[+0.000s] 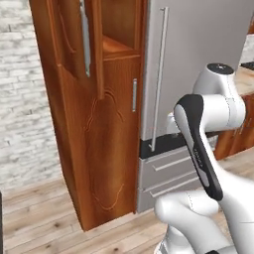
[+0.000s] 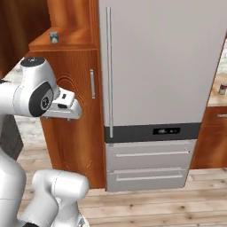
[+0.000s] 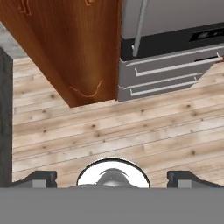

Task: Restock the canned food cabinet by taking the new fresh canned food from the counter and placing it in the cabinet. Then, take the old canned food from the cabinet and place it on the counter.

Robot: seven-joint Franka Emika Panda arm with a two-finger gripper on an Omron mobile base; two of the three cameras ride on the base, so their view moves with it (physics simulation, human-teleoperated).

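- Gripper (image 3: pixel 113 177): one, released, nothing between the two fingertips (image 3: pixel 43 177), which sit far apart at the bottom corners of the hand view. It looks down at the plank floor (image 3: pixel 131 131).
- In the right base view the hand (image 2: pixel 66 106) hangs in front of the lower cabinet door, well below the shelf and not touching anything.
- Old canned food (image 2: pixel 54 37): one, on the wooden shelf (image 2: pixel 66 42) inside the canned food cabinet (image 2: pixel 71 133). It stands upright with its axis vertical, near the shelf's front edge. It is too small to read which way the label faces.
- Upper cabinet door (image 1: pixel 69 39): one, swung open to the left, its long silver bar handle (image 1: pixel 85 39) running vertically. Lower door is shut, with one short vertical handle (image 1: pixel 134 94).
- Second can (image 2: pixel 223 88): one, reddish and white, upright on the counter (image 2: pixel 215 101) at the far right edge, well apart from the cabinet.
- Fridge (image 2: pixel 159 66): one, grey, touching the cabinet's right side and standing between it and the counter. It has one long vertical handle (image 2: pixel 109 71) and two drawers (image 2: pixel 150 155) below.
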